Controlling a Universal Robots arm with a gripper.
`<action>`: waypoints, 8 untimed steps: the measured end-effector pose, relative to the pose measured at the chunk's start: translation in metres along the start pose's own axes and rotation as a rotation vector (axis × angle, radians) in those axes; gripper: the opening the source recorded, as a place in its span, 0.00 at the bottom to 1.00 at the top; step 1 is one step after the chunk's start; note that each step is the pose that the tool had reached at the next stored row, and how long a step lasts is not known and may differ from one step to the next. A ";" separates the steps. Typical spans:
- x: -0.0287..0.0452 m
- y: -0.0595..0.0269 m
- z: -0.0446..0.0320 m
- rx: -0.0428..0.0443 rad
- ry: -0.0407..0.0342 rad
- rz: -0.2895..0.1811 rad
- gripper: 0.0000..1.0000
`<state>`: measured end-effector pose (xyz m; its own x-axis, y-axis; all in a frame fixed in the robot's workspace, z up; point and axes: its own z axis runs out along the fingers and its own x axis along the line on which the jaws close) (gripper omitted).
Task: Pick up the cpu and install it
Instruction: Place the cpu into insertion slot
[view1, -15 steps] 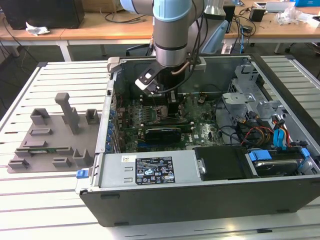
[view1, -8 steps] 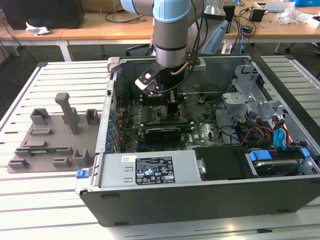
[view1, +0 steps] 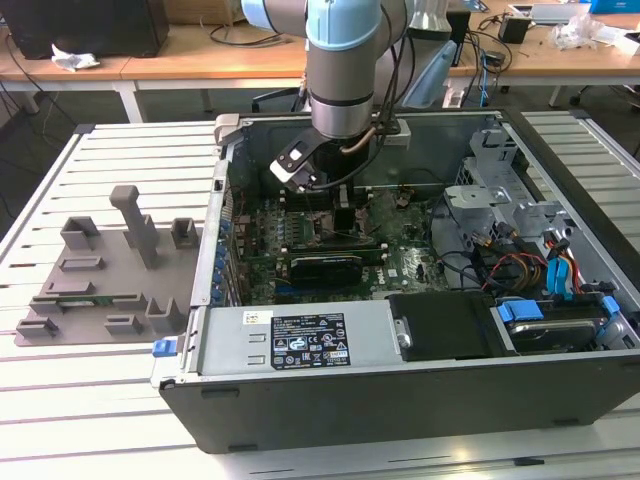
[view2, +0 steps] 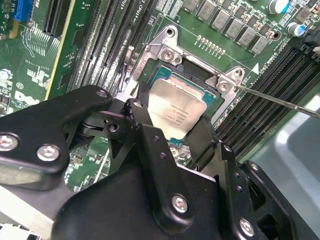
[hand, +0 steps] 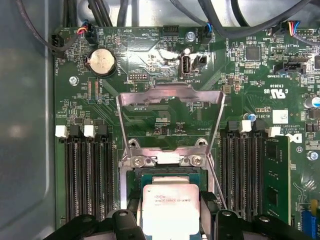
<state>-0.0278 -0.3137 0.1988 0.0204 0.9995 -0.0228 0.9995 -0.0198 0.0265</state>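
The cpu (view2: 176, 111), in the second wrist view, sits over the open motherboard socket (view2: 172, 55), and its silver top looks slightly tipped against the metal frame. Whether it already touches the socket bed cannot be told. The hand (view2: 175, 132) is clamped on it, with a black finger (view2: 142, 125) against each of two opposite edges.

In the first wrist view the cpu (hand: 171, 207) lies between the fingers (hand: 125, 220), roughly centred on the socket. The load plate (hand: 170, 97) is swung up clear, and memory slots (hand: 85, 170) run along either side.

In the exterior view the arm (view1: 340, 70) reaches down into the open computer case (view1: 400, 400), which stands on the slatted tabletop (view1: 120, 150).

Seating it well seems to call for levelling the chip, squaring its edges with the frame, and lowering it straight without sliding it across the contacts.
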 end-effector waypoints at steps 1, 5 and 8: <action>0.0002 0.0013 0.0007 0.0004 -0.0007 0.000 0.55; 0.0005 0.0013 0.0016 0.0000 -0.0029 -0.017 0.55; 0.0006 0.0003 0.0016 -0.0008 -0.0024 -0.028 0.55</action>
<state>-0.0274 -0.3132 0.1972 -0.0075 0.9996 -0.0260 0.9996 0.0082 0.0267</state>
